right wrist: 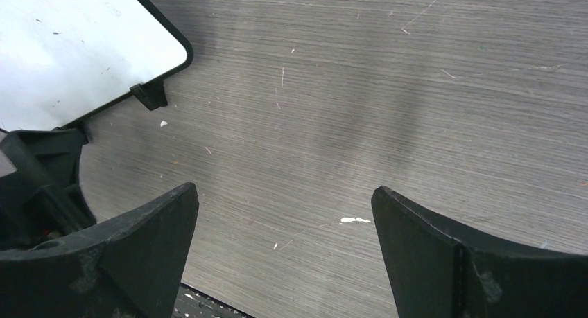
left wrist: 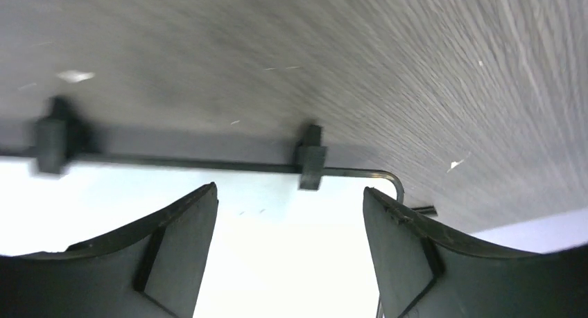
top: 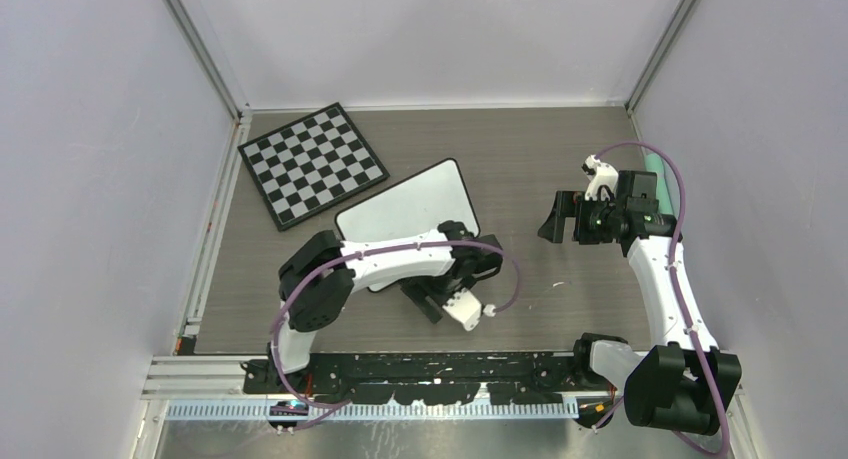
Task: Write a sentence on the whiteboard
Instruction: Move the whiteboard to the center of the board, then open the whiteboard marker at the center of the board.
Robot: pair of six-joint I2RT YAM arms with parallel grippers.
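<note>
The whiteboard (top: 410, 201) lies flat at the middle of the table, and the part of its face that shows is blank. No sentence is visible on it. My left gripper (top: 427, 299) is open and empty, low over the board's near edge. In the left wrist view the left gripper (left wrist: 291, 193) spans bare board (left wrist: 104, 200), with the frame and two black feet (left wrist: 310, 159) just beyond. My right gripper (top: 560, 219) is open and empty above bare table to the right of the board. In the right wrist view the right gripper (right wrist: 284, 193) has the board's corner (right wrist: 76, 48) at upper left.
A black-and-white chessboard (top: 312, 164) lies at the back left, its corner close to but not touching the whiteboard. A teal object (top: 655, 164) sits behind the right arm near the right wall. White walls enclose the table on three sides. The left gripper body (right wrist: 35, 186) shows in the right wrist view.
</note>
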